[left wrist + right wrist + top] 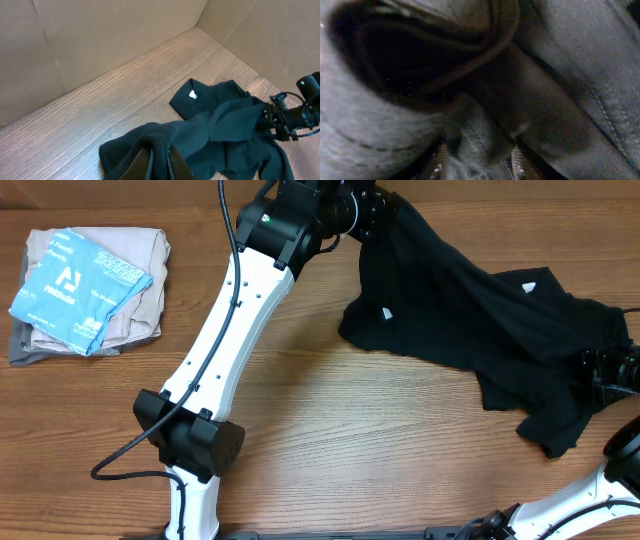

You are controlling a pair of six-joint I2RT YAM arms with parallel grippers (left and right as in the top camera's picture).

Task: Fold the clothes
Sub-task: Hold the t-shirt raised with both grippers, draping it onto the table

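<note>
The clothes [470, 300] are one black garment stretched from the table's top centre to its right edge, with a small white label [386, 312] facing up. My left gripper [378, 215] is shut on the garment's upper left end. In the left wrist view a fold of the clothes [220, 125] is pinched in the left gripper [161, 162]. My right gripper [598, 368] sits at the garment's right end. In the right wrist view its fingers [520, 167] stand apart around a bunch of the clothes [560, 75], and the right gripper [480, 165] is open.
A folded beige and grey stack with a blue packet [85, 285] on top lies at the far left. My left arm's white link [235, 330] crosses the table's middle. Cardboard walls [100, 40] border the table's far side.
</note>
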